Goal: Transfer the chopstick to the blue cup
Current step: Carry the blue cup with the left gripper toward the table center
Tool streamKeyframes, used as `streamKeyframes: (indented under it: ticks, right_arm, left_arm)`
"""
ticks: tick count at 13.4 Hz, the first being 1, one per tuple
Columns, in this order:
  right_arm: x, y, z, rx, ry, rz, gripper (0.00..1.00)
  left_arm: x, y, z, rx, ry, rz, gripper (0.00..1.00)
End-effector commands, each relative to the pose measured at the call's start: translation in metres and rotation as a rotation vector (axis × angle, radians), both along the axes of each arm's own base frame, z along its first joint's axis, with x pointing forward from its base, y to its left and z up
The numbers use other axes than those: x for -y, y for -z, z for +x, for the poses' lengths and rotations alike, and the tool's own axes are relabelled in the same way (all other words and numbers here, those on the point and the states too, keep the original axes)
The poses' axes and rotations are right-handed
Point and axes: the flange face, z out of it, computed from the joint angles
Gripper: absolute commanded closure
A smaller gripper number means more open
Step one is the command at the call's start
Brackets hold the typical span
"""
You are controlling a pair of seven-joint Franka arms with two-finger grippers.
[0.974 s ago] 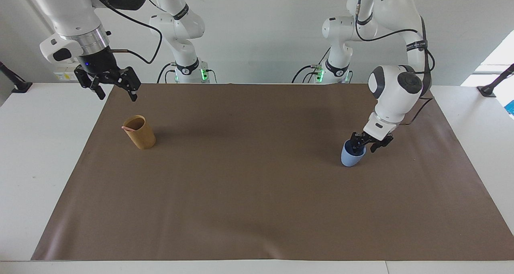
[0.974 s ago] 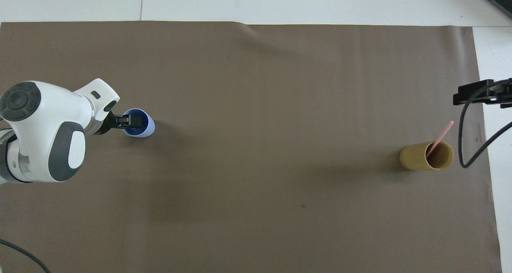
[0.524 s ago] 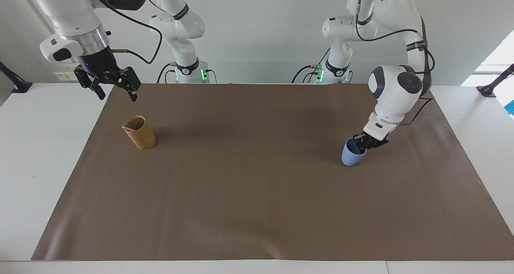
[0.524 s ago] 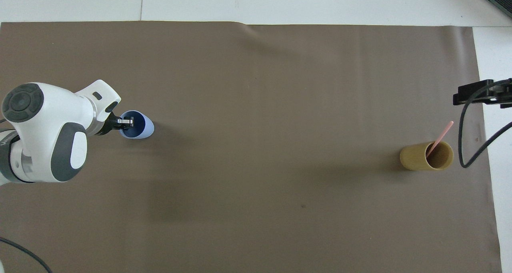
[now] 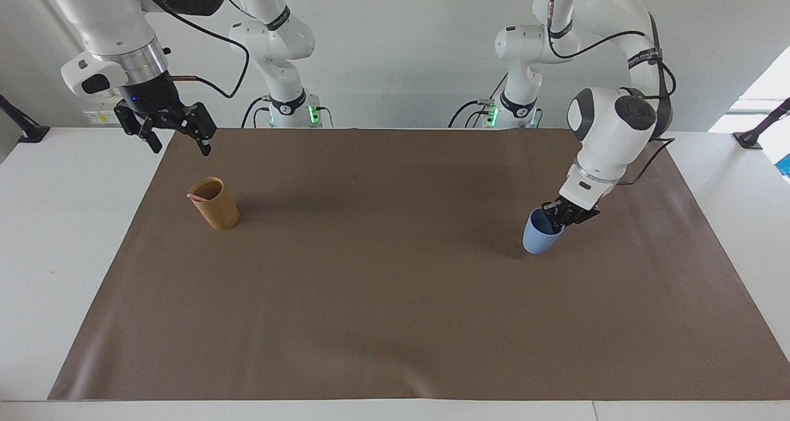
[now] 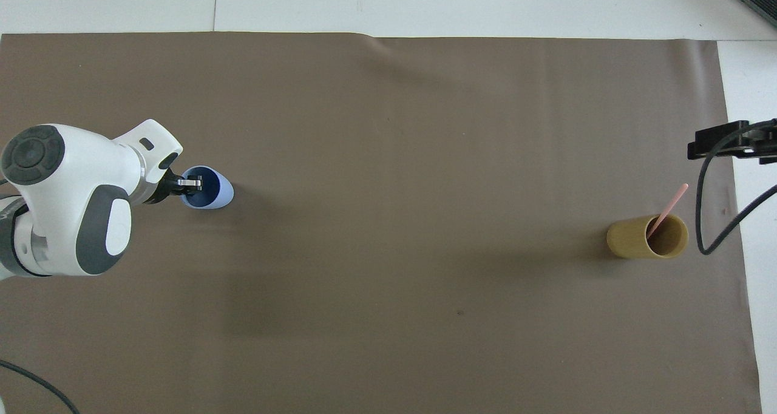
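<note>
Two cups are standing on the brown mat [image 5: 395, 322], one toward each arm's end of the table. The left gripper [image 5: 558, 216] is pinching the rim of the blue cup [image 5: 539, 237], one finger inside and one outside, and the cup is leaning a little under it. The right gripper [image 5: 176, 128] is hanging with its fingers spread wide and empty, up in the air over the mat's corner; below it and a little toward the table's middle is standing the tan cup [image 5: 215, 204]. The chopstick [image 6: 666, 210] is leaning inside this tan cup, and its upper end is sticking out over the rim on the side toward the right gripper.

I am judging that the chopstick is very light, stiff and smooth, so it can slip or turn between the fingers. The best place to take hold is the free upper end above the rim, with a firm narrow pinch. The blue cup is probably light too and tips easily.
</note>
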Motion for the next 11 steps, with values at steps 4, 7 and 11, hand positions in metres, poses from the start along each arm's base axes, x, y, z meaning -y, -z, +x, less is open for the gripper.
streamKeyframes:
  ticks: [4, 7, 11]
  right_arm:
    - [0.001, 0.0, -0.004, -0.004, -0.018, 0.004, 0.0]
    - [0.001, 0.0, -0.004, -0.004, -0.018, 0.004, 0.0]
    - [0.001, 0.0, -0.004, -0.004, -0.018, 0.004, 0.0]
  left_arm:
    - [0.161, -0.028, -0.041, 0.022, -0.125, -0.057, 1.0]
    - [0.226, -0.015, -0.053, 0.024, -0.135, -0.078, 1.0]
    - [0.297, -0.005, -0.063, 0.02, -0.135, -0.096, 1.0]
